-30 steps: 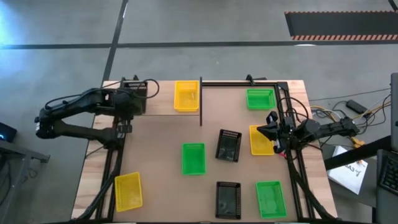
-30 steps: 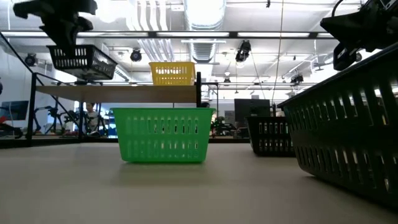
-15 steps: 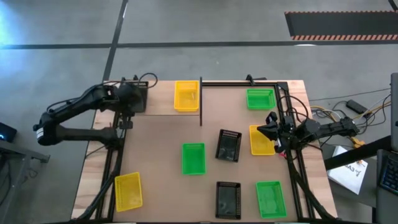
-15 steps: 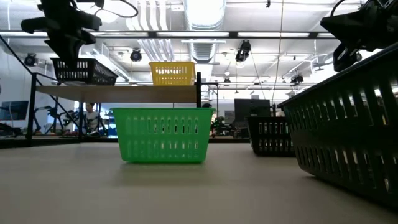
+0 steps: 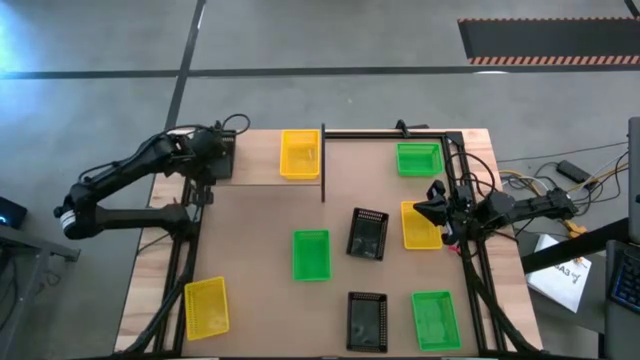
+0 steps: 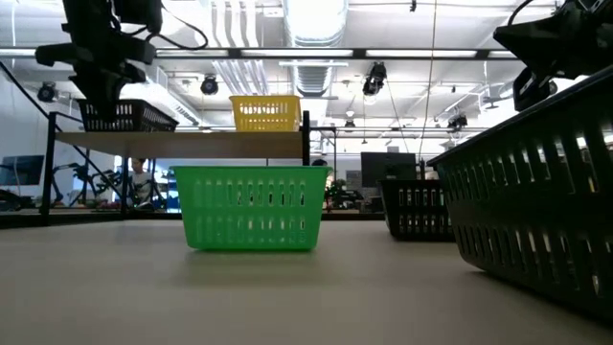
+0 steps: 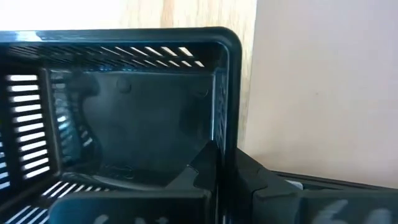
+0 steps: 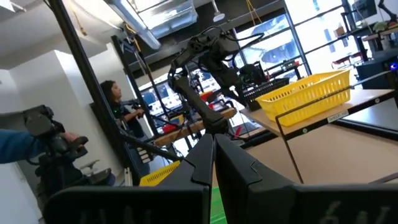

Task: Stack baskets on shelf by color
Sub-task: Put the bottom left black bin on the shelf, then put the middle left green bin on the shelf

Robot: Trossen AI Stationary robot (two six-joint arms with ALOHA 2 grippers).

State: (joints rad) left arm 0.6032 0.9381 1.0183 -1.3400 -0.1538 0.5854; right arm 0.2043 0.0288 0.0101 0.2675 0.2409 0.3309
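At 10 o'clock on the table, my left gripper (image 5: 213, 160) sits over the shelf's (image 5: 262, 160) left end, clamped on the wall of a black basket (image 7: 124, 118). From low down, that basket (image 6: 124, 115) rests on the shelf plank. A yellow basket (image 5: 299, 153) stands on the shelf near 12 o'clock, just left of the upright black post (image 5: 322, 165). A green basket (image 5: 418, 158) lies at 1 o'clock. My right gripper (image 5: 437, 212) hangs at 3 o'clock over a yellow basket (image 5: 418, 226); its fingers look pressed together, holding nothing. Near centre lie a tilted black basket (image 5: 367, 234) and a green one (image 5: 310, 254). Along the 6 o'clock edge: yellow (image 5: 206, 306) at 7, black (image 5: 367, 321) at 6, green (image 5: 435, 320) at 5.
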